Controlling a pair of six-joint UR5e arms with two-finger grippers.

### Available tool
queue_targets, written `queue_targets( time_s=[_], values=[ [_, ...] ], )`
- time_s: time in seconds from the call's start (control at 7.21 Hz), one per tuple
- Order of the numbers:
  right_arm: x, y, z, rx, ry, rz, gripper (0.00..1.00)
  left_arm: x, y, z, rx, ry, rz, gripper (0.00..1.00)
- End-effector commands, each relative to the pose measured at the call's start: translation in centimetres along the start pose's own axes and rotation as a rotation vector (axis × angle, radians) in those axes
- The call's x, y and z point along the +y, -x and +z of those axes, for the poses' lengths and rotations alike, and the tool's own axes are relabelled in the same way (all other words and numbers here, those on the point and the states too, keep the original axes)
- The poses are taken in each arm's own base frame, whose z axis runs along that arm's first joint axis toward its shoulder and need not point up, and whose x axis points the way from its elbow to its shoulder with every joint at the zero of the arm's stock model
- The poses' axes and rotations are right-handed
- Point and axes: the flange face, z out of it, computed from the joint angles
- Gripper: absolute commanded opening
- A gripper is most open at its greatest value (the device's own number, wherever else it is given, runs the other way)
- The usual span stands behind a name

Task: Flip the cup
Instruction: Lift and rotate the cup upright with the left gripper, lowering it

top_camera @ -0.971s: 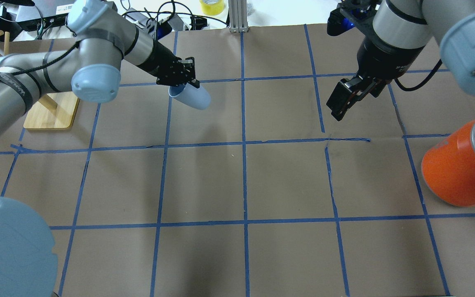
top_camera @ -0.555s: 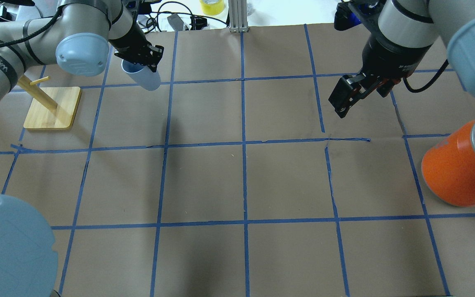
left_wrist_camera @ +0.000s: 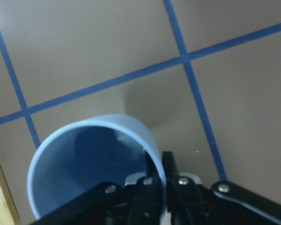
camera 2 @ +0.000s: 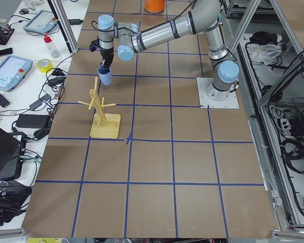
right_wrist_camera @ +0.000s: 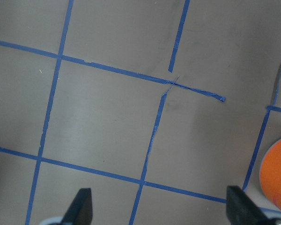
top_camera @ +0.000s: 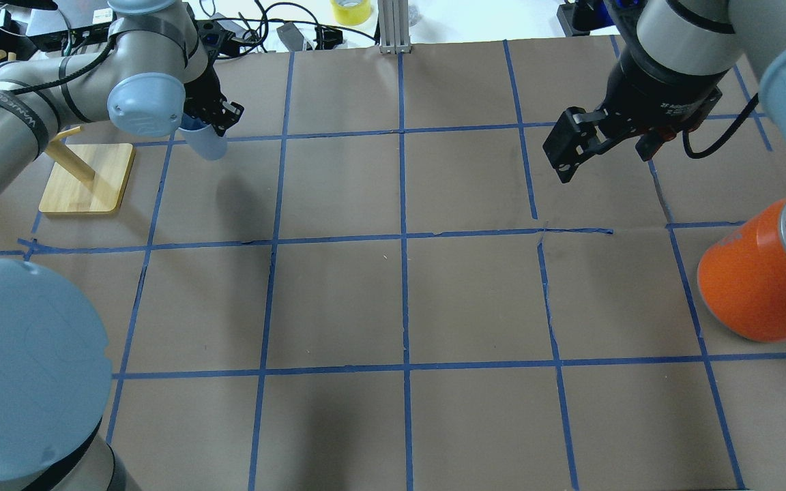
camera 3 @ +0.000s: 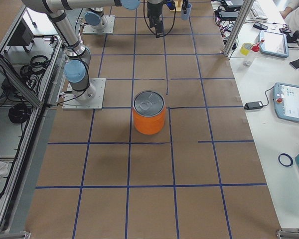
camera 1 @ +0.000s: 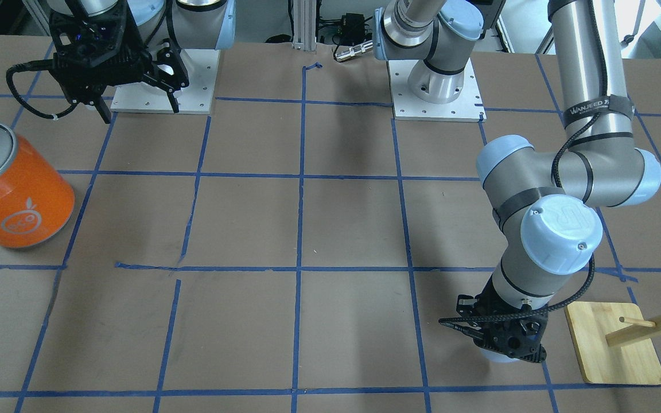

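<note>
Landmark: wooden peg stand (top_camera: pixel 86 181), at the left end of the worktop (top_camera: pixel 400 300).

- Just right of the stand, near but not touching it: the cup (top_camera: pixel 205 143). It hangs from the left pincer (top_camera: pixel 214 117), mouth up toward the wrist, base down, a little tilted. Its shadow falls offset on the paper, so it looks to be off the worktop. I cannot tell by how much.
- Left pincer: clenched on the cup's rim. The wrist view shows one finger inside the wall and one outside, pinching a single side of the lip.
- Well apart from the stand, far to its right: the right pincer (camera 1: pixel 139 109), spread wide and holding nothing, hovering over bare paper.
- Farthest from the stand, at the right edge: a large orange can (top_camera: pixel 754 286) with a silver lid. It is not part of the job.

Handling, as a judgement:
- The cup is thin smooth plastic, so probably very light and fairly stiff, though the wall may flex under a hard squeeze.
- The sides are slick and tapered, and a grip across the body could slide toward the narrow base.
- The rim pinch suits it better, because the lip is the stiffest part and keeps the axis under control.
- The main risk is the cup pivoting in a one-sided pinch, or tipping over when set down beside the stand.
</note>
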Motion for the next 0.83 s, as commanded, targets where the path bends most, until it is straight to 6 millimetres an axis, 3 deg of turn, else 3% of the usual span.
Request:
queue_targets(
  time_s=[0.0, 0.28, 0.42, 0.55, 0.69],
  values=[
    [0.0, -0.1, -0.1, 0.002, -0.004, 0.013, 1.00, 1.1, -0.1, 2.6, 0.017, 0.046, 0.005, 0.00],
    [0.0, -0.1, -0.1, 0.002, -0.001, 0.013, 1.00, 1.4, -0.3, 3.0, 0.028, 0.055, 0.005, 0.00],
    [0.0, -0.1, -0.1, 0.002, -0.004, 0.014, 1.00, 1.5, -0.3, 3.0, 0.028, 0.058, -0.003, 0.36],
    [0.0, -0.1, -0.1, 0.002, -0.004, 0.027, 1.00, 1.6, -0.4, 2.7, 0.028, 0.060, -0.007, 0.99],
    [0.0, -0.1, -0.1, 0.002, -0.003, 0.051, 1.00, 1.8, -0.1, 1.5, 0.016, 0.050, -0.008, 1.00]
  ],
)
